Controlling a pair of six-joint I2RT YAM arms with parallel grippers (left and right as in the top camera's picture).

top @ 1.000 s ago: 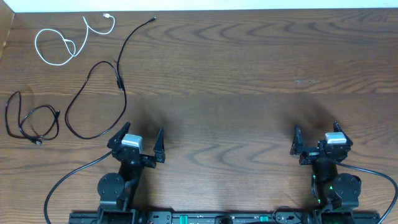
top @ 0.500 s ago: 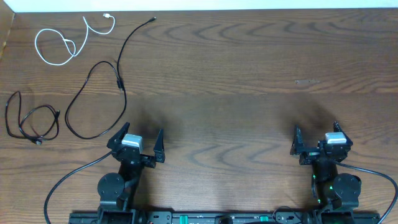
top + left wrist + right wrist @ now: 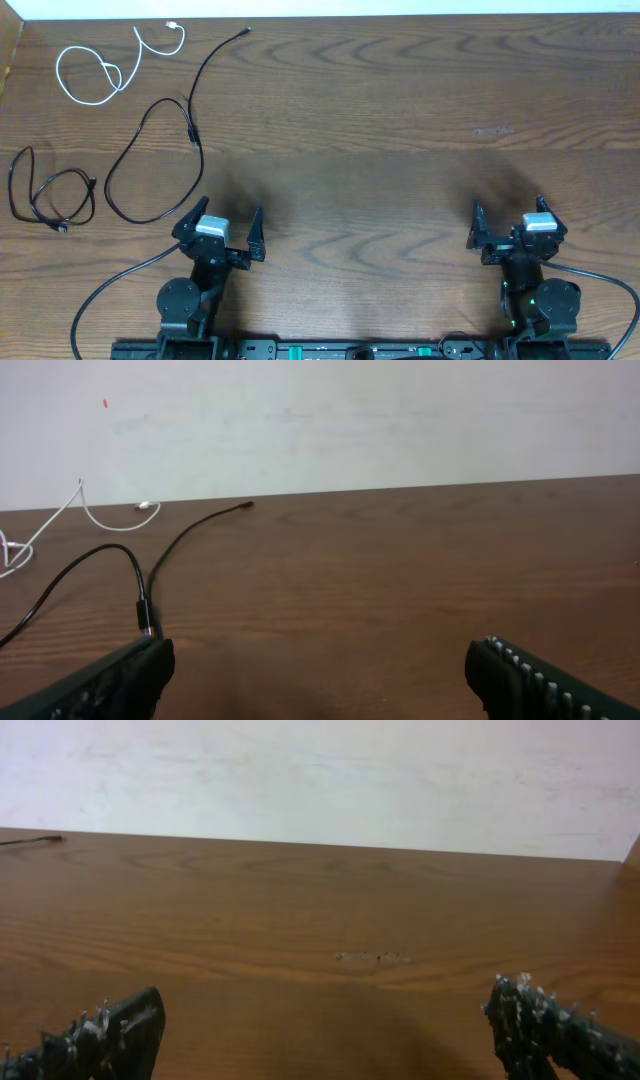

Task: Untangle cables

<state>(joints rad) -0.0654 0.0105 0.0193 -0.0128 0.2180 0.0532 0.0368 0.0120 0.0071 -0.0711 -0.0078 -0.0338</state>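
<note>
Three cables lie apart on the left part of the wooden table. The white cable (image 3: 120, 82) is looped at the far left and also shows in the left wrist view (image 3: 100, 520). The short black cable (image 3: 90, 195) is coiled at the left edge. The longer black cable (image 3: 192, 125) runs from the far edge down to a loop just left of my left gripper (image 3: 222, 222); it also shows in the left wrist view (image 3: 185, 535). My left gripper (image 3: 320, 680) is open and empty. My right gripper (image 3: 510, 222) is open and empty (image 3: 325, 1035), far from the cables.
Thick black cords (image 3: 110, 290) run from the arm bases at the front edge. A small scuff (image 3: 492, 131) marks the table at right. A white wall (image 3: 320, 420) stands behind the table's far edge. The long black cable's tip (image 3: 40, 840) shows in the right wrist view.
</note>
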